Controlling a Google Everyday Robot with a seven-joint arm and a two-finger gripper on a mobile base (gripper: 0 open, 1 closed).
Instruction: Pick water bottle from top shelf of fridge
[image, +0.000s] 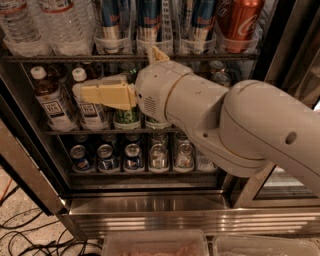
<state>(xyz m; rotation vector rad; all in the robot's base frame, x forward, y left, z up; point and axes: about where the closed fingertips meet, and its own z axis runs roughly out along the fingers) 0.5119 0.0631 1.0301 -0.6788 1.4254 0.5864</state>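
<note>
- Stainless fridge (150, 212); speckled floor (15, 200) with cables (30, 235) lower left.
- Upright water bottle (65, 27) far left on top shelf (50, 58), long axis vertical, cap out of view.
- Pale claw (100, 95) one rack lower, at tea bottles (50, 100); wide open.

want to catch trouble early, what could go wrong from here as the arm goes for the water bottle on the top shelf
1. The cream two-finger gripper sits level with the middle rack, right in front of the brown tea bottles with white caps; it may bump one.
2. The clear ribbed plastic water bottles stand above it on the dark wire top shelf; rising, it could catch the shelf's front edge.
3. The tall blue-silver cans beside them could get knocked.
</note>
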